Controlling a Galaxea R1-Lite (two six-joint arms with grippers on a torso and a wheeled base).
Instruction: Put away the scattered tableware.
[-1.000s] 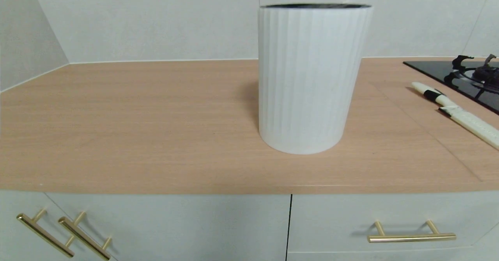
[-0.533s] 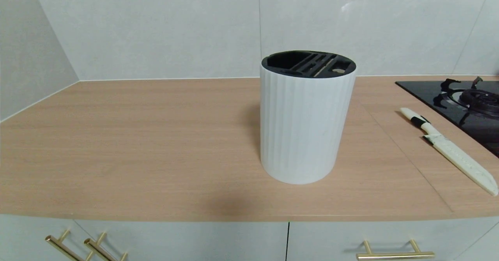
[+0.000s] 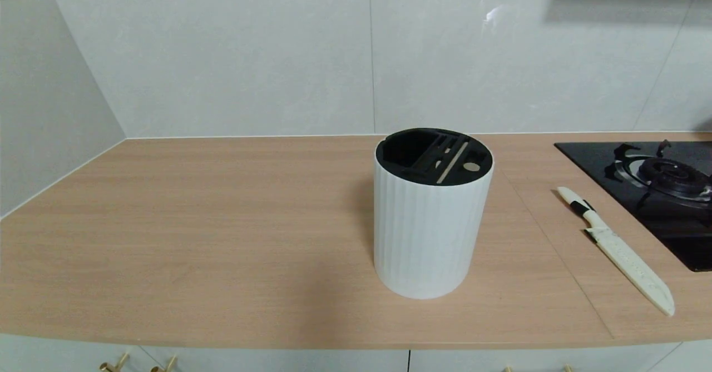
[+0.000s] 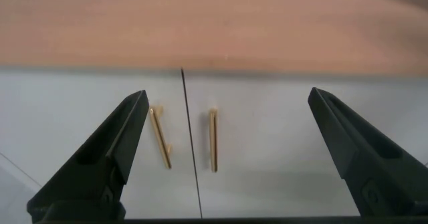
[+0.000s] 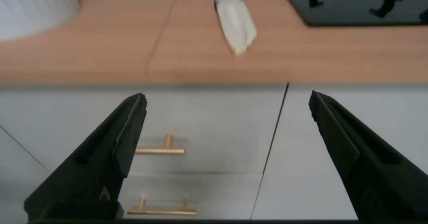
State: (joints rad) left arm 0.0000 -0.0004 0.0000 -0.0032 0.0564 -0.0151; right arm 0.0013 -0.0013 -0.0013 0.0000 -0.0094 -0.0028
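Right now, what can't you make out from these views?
Knife holder slots: head view, dark inside, contents unclear.
Knife: right wrist view, handle cut off by the edge.
Stove: head view, cut off by the right edge.
Cabinet handles: head view, cropped by the bottom edge.

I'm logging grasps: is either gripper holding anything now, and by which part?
Nothing is held. The left gripper and right gripper are both open and empty; the knife lies on the counter.

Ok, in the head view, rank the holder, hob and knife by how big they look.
1. holder
2. hob, farther back and cut off at the picture's edge, so this rank is unsure
3. knife
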